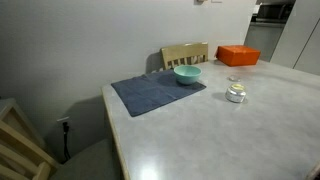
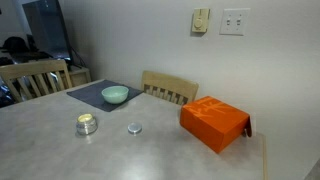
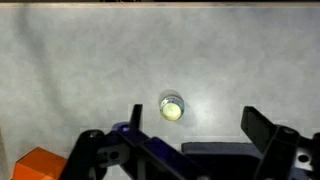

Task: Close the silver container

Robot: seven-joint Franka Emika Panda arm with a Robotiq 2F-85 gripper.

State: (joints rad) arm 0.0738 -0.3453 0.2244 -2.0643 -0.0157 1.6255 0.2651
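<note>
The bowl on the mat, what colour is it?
The bowl is pale teal, clearest in an exterior view.

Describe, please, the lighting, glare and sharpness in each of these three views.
In an exterior view, pale glare sheens the table, and the silver container is tiny and soft; in an exterior view, light is uneven, the orange box casting a small shadow; in the wrist view, the container's top glows overexposed, the open gripper dark.

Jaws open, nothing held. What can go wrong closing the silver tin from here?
1. The small flat round disc, likely the lid, lies flat on the pale grey table; the open gripper could scrape the top or lose it.
2. The small round silver container stands loose; an off-centre press could shove or tip it.
3. The wrist view shows just one round thing: the silver container.
</note>
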